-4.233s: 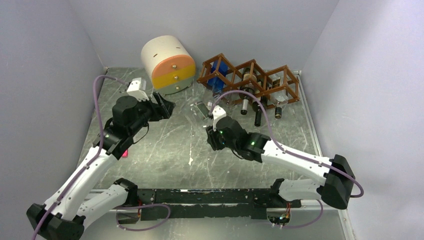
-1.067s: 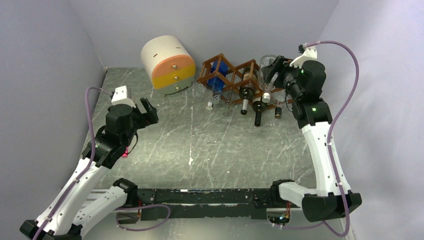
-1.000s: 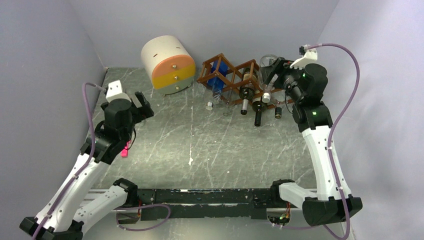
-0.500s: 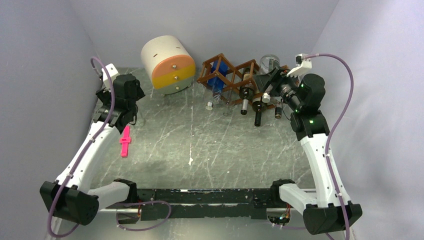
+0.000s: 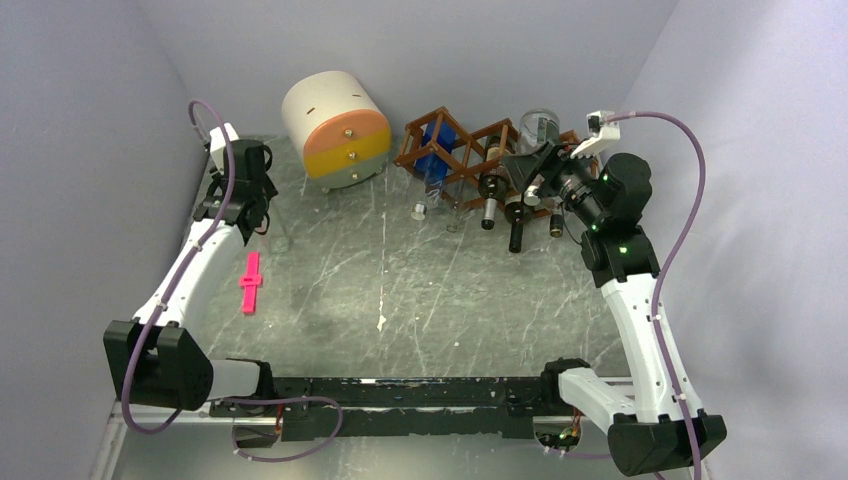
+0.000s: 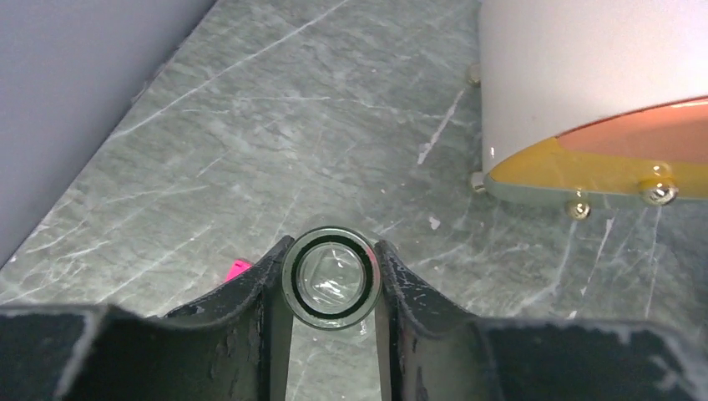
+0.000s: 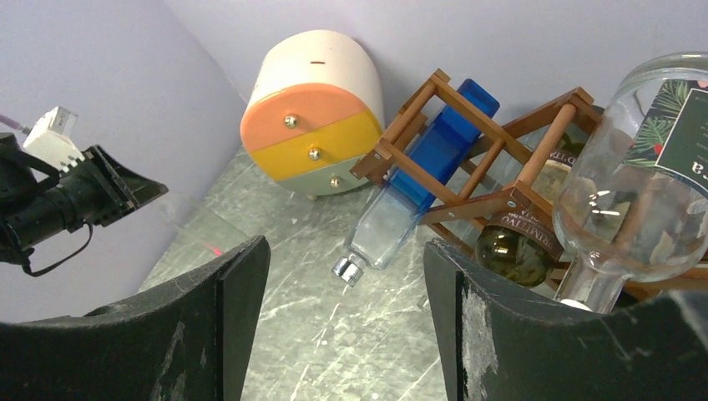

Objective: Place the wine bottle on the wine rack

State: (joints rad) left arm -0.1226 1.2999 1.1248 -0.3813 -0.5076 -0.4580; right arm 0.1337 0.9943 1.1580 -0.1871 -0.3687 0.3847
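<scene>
The reddish-brown wine rack stands at the back right. A clear wine bottle with a dark label lies on the rack's right end, neck down. My right gripper hovers open just in front of the rack, with nothing between its fingers. At the back left, my left gripper is shut on the round mouth of another clear glass bottle, seen from straight above. That bottle's body is hidden below its mouth.
A blue bottle and dark bottles fill the rack's cells. The cream-and-orange drawer unit stands left of the rack. A pink piece lies on the table by the left wall.
My left arm swung to the back left and its gripper closed on the clear bottle's mouth. The right gripper rose and moved up to the bottle on the rack.
</scene>
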